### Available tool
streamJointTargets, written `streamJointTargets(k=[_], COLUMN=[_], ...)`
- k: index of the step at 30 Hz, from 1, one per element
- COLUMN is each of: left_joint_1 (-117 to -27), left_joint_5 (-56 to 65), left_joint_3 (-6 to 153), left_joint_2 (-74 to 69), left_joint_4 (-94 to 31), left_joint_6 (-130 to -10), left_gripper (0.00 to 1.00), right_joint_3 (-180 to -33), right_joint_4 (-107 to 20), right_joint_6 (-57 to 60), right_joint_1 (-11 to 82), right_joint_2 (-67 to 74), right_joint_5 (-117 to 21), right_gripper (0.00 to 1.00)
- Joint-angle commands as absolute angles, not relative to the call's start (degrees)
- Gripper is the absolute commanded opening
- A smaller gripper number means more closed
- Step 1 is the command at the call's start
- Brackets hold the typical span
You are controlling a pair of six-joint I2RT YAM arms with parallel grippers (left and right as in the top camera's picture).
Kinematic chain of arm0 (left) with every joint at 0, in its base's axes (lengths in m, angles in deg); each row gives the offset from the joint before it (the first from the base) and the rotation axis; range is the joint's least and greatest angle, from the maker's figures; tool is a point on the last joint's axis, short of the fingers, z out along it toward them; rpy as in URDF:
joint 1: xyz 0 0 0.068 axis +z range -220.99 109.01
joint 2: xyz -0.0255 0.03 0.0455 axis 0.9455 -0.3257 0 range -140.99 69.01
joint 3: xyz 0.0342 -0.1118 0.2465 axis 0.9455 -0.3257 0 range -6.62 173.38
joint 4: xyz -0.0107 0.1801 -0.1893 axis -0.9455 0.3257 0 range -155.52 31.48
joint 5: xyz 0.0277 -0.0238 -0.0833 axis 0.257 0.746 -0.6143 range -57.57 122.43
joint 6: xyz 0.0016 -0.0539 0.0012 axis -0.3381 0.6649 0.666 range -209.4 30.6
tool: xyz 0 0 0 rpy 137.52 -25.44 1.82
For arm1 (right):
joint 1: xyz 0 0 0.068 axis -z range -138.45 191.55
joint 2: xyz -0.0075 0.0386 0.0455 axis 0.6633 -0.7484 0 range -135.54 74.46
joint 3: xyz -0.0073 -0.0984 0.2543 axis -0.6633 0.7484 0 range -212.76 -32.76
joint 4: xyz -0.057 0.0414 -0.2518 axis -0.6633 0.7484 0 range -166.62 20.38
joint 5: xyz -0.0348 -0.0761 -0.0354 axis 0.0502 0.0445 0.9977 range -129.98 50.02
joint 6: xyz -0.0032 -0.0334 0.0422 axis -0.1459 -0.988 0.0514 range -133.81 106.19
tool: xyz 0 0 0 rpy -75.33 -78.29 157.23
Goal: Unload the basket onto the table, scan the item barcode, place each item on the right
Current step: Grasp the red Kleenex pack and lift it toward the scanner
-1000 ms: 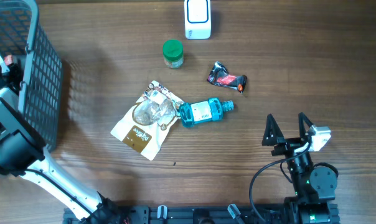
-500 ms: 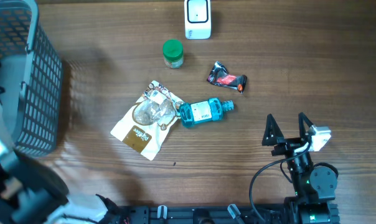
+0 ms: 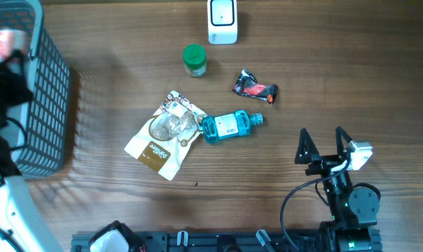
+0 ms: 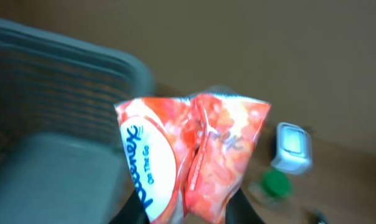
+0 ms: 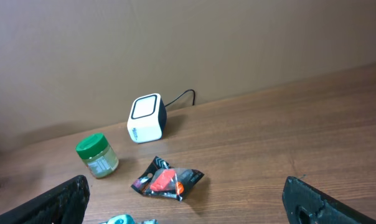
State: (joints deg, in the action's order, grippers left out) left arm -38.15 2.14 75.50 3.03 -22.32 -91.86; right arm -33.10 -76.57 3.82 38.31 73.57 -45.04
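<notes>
An orange-red and white tissue packet [image 4: 194, 152] fills the left wrist view, pinched at its lower end between the black fingers of my left gripper [image 4: 188, 213], which is shut on it. From overhead the packet [image 3: 1, 43] is a pink blur held above the grey basket [image 3: 50, 105] at the far left. No barcode shows on the side I see. The white scanner [image 3: 222, 21] stands at the table's far edge, also seen as scanner [image 5: 146, 118] and scanner [image 4: 292, 146]. My right gripper [image 3: 323, 148] rests open and empty near the front right, gripper [image 5: 188, 208].
A green-lidded jar [image 3: 194, 60], a black and red packet [image 3: 254, 87], a blue bottle [image 3: 229, 126] and a white and brown pouch [image 3: 162, 136] lie mid-table. The scanner's cable [image 5: 182, 98] runs behind it.
My left arm has swung from the lower left up over the basket, bringing the packet into overhead view. Its jaws have narrowed on the packet. The right arm has not moved.
</notes>
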Motion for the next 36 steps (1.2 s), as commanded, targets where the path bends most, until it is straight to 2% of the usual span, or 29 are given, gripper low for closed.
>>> streamJointTargets(k=[1, 6, 13, 17, 25, 27, 29, 30, 31, 32, 36], left_joint_1=[-48.23, -65.89, -85.25, -91.59, -103.55, -105.76, -108.44, -108.95, -109.62, -109.78, -108.82], left_joint_5=[-2.47, 3.74, 3.83, 3.80, 3.83, 3.83, 4.72, 5.16, 5.53, 5.53, 5.55], left_joint_3=[75.09, 68.75, 53.52, 51.20, 51.11, 51.11, 51.11, 51.11, 51.11, 51.13, 51.64], left_joint_2=[3.10, -0.03, -9.47, -16.38, -24.84, -24.88, -24.88, -24.88, -24.86, -24.86, -24.42], left_joint_4=[-16.26, -13.42, -19.24, -22.91, -24.40, -24.40, -24.79, -24.92, -25.60, -26.52, -29.47], left_joint_6=[-93.48, -95.36, -91.99, -90.07, -87.58, -87.38, -87.40, -87.40, -87.40, -87.40, -87.42], left_gripper=[0.06, 0.06, 0.04, 0.04, 0.12, 0.20, 0.40, 0.47, 0.84, 1.00, 1.00], right_joint_3=[-33.06, -33.06, -33.06, -33.06, -33.06, -33.06, -33.08, -33.21, -33.61, -34.02, -36.69], right_joint_4=[-76.72, -76.72, -76.72, -76.72, -76.76, -76.89, -76.94, -77.40, -77.05, -76.11, -71.43], right_joint_6=[2.86, 2.86, 2.86, 2.86, 4.32, 9.33, 16.50, 16.19, 16.19, 16.26, 15.67], right_joint_1=[38.17, 38.17, 38.17, 38.17, 38.17, 38.20, 38.17, 38.17, 38.17, 38.17, 38.17], right_joint_2=[74.03, 74.03, 74.03, 74.03, 74.03, 74.03, 74.03, 74.03, 74.03, 74.03, 74.03], right_joint_5=[-44.48, -44.48, -44.48, -44.48, -44.72, -44.34, -46.86, -51.27, -55.08, -56.08, -56.61], right_gripper=[1.00, 1.00, 1.00, 1.00, 1.00, 1.00, 1.00, 1.00, 1.00, 1.00, 1.00])
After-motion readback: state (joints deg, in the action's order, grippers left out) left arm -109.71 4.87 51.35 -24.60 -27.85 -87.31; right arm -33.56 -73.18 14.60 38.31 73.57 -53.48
